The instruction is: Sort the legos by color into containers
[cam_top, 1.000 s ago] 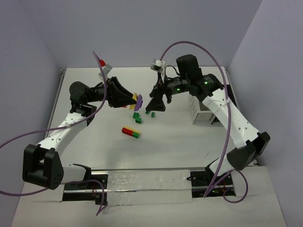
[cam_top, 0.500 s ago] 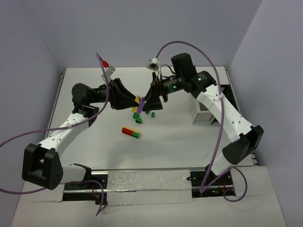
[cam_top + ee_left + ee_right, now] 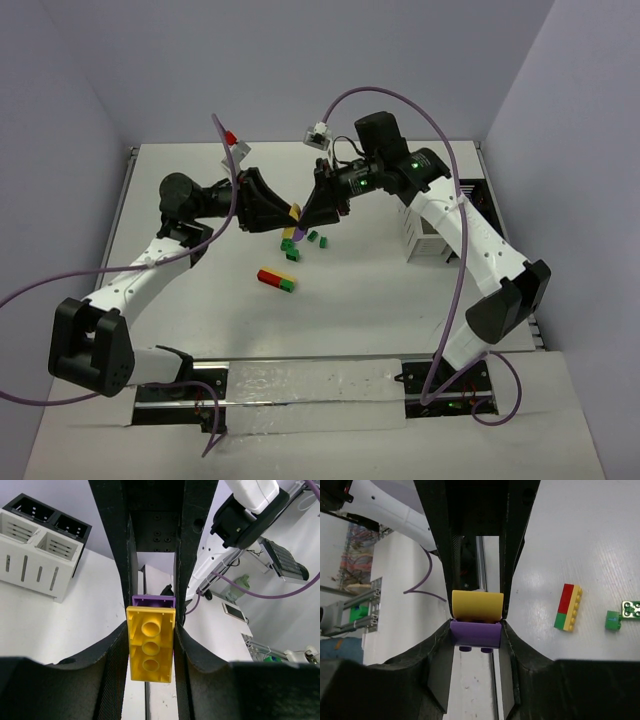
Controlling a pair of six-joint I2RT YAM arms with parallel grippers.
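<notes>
Both arms have closed in on each other since a second ago, the right swinging left and the left reaching right, so that they now meet in the air over the worktop (image 3: 380, 300), midway between its side edges and toward the far edge.

The left fingers (image 3: 116, 660) are clamped on the yellow brick (image 3: 150, 650). The right fingers (image 3: 439, 652) are clamped on the purple brick (image 3: 475, 633) stuck to it. The pair hangs between them, clear of the worktop.

If this is a pull-apart, a tug off the stud line could twist the bricks instead of parting them. One could also pop loose and drop among the green bricks (image 3: 290, 247) and the red-yellow-green stack (image 3: 276, 279) below. The two sets of fingers sit very close and could knock together.

From above, the joined pair is nearly buried between the black fingers. How far the studs are engaged cannot be seen. The white box (image 3: 425, 235) near the right edge is partly covered by the right arm. The black tray (image 3: 47, 514) shows only behind the box, and what lies in either cannot be made out.
</notes>
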